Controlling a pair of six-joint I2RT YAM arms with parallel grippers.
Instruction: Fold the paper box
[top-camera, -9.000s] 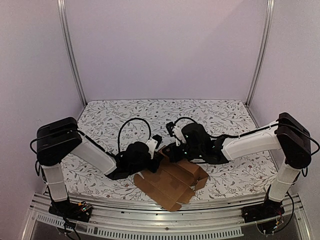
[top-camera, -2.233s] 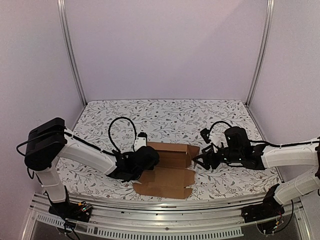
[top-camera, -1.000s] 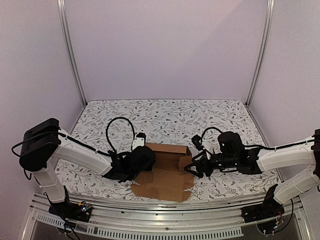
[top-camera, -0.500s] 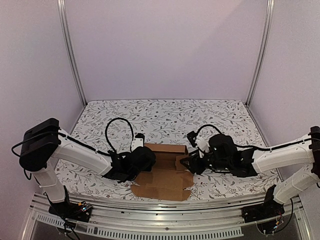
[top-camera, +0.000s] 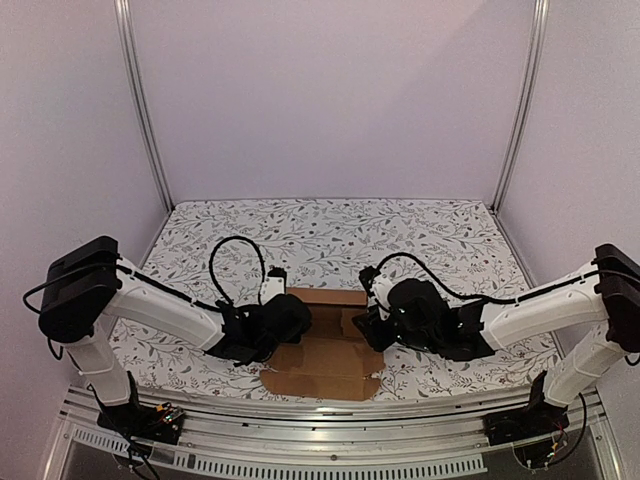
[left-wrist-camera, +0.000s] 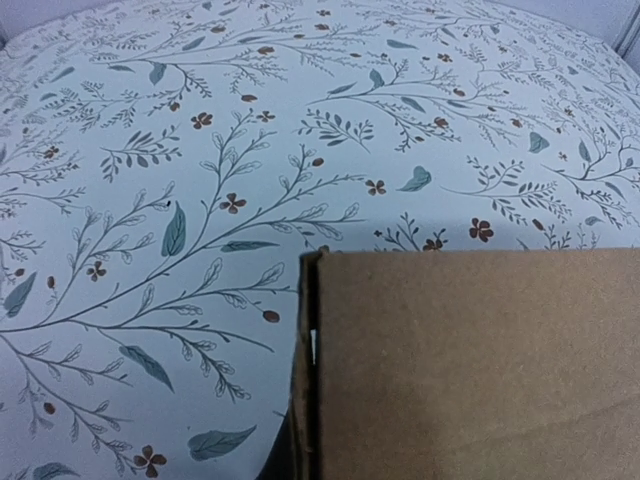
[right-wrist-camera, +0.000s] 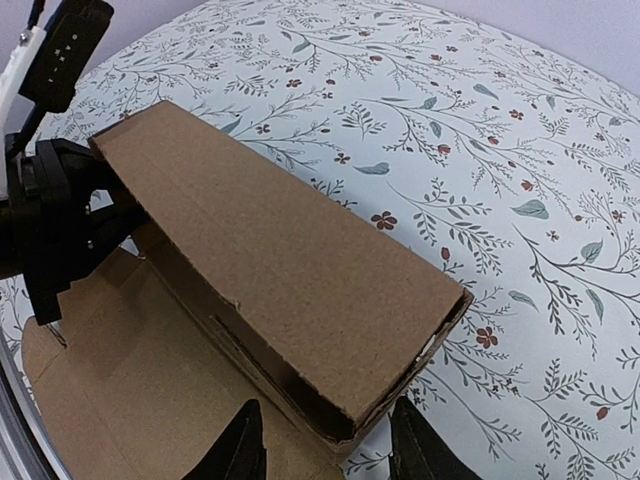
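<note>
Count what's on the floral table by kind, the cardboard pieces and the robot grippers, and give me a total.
Paper box: 1
Grippers: 2, the left gripper and the right gripper
Total: 3

Plain lilac walls (top-camera: 330, 90), two metal corner posts (top-camera: 140, 100), floral-print worktop (top-camera: 320, 225), slotted aluminium rail (top-camera: 330, 425) at near edge.
</note>
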